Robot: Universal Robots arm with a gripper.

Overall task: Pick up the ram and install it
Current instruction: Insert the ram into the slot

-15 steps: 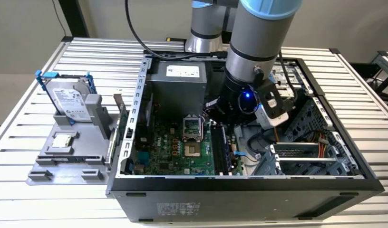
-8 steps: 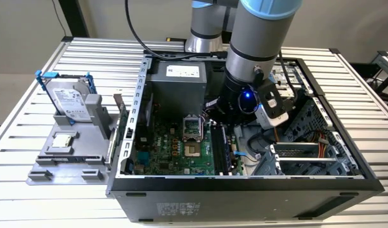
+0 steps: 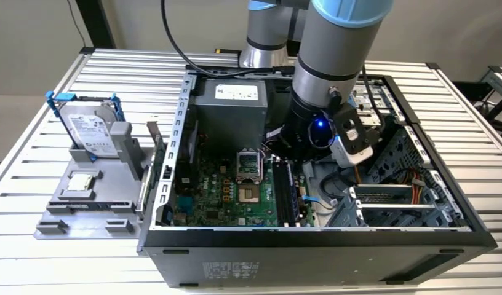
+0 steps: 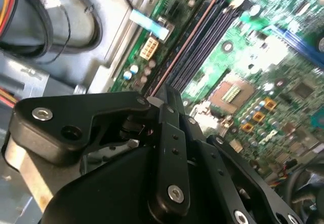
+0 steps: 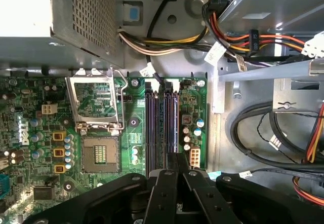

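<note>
Exterior view, from its left: silver hard drive (image 3: 91, 129) in blue frame, upright on grey fixture (image 3: 87, 215), well apart from the work. Next, open computer case (image 3: 317, 246) with green board (image 3: 226, 196) on its floor. Further right, gripper (image 3: 290, 161) down inside the case, over the black memory slots (image 5: 152, 127) at the board's edge.

Both wrist views: fingers (image 5: 174, 163) drawn almost together, only a sliver between the pads. Clamped on the ram (image 5: 169, 127), a thin blue stick standing on edge. Stick in line with the slot row and running straight out from the fingertips (image 4: 169, 105) along the slots (image 4: 188, 39). Fully seated or not: cannot tell. Neighbouring slot just beside it, touching nothing of the gripper.
</note>
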